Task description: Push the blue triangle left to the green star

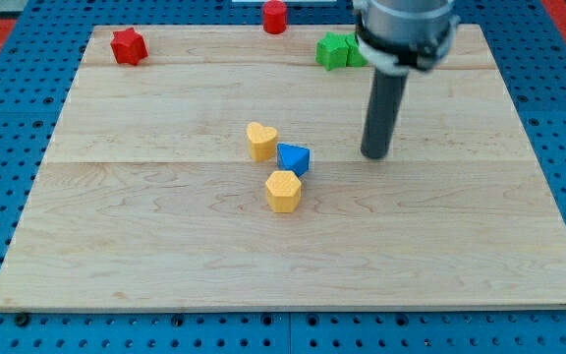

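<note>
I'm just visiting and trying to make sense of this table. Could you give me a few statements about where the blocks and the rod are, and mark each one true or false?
1. My tip is to the view's right of the blue triangle, not touching it. True.
2. The blue triangle sits alone, far from any other block. False: it lies close between the yellow heart and the yellow hexagon.
3. Two red blocks, a red star and a red hexagon, lie near the view's top edge. True.
4. The green blocks lie at the view's bottom. False: they are near the top, partly hidden behind the arm.
5. My tip is pressing on the yellow hexagon. False: it stands apart from it.
</note>
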Action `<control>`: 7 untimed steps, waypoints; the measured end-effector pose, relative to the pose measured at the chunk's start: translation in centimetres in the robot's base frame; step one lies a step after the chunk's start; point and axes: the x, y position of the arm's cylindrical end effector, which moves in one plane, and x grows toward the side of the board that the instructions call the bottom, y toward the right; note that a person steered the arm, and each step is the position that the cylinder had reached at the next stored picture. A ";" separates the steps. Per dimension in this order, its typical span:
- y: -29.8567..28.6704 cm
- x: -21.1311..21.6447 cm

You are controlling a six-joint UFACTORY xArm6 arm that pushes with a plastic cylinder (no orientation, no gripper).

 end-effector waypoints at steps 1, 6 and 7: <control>-4.9 2.7; -15.0 -7.9; -12.3 -6.2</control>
